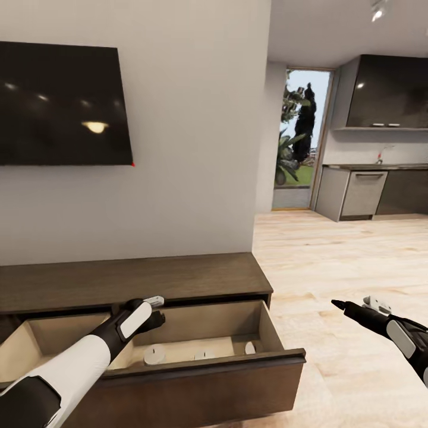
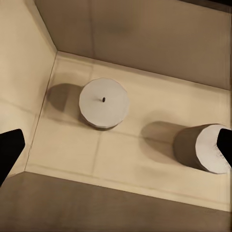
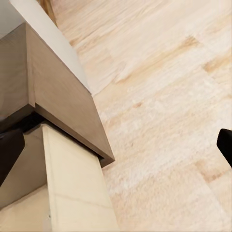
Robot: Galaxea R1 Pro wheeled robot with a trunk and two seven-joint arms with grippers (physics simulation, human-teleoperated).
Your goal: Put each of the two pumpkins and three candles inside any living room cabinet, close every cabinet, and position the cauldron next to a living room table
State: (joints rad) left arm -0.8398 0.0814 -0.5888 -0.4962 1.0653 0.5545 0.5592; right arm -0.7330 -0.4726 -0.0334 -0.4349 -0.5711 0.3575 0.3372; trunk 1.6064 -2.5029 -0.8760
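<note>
Left claw (image 1: 159,310) over open cabinet (image 1: 137,279) drawer; wood floor (image 1: 339,261).

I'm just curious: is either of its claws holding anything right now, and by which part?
No. The left gripper hangs open above the candles in the open drawer; the right gripper is open over the floor.

The living room is evenly and softly lit, with no harsh contrast. A ceiling spotlight (image 1: 377,10) glows at the top, and daylight comes through the glass door (image 1: 300,139). The dark television (image 1: 62,104) mirrors a warm lamp and small highlights. Inside the open drawer (image 2: 121,150), pale candles (image 2: 104,103) cast soft shadows toward its side wall. The renders are slightly soft, without motion blur.
</note>
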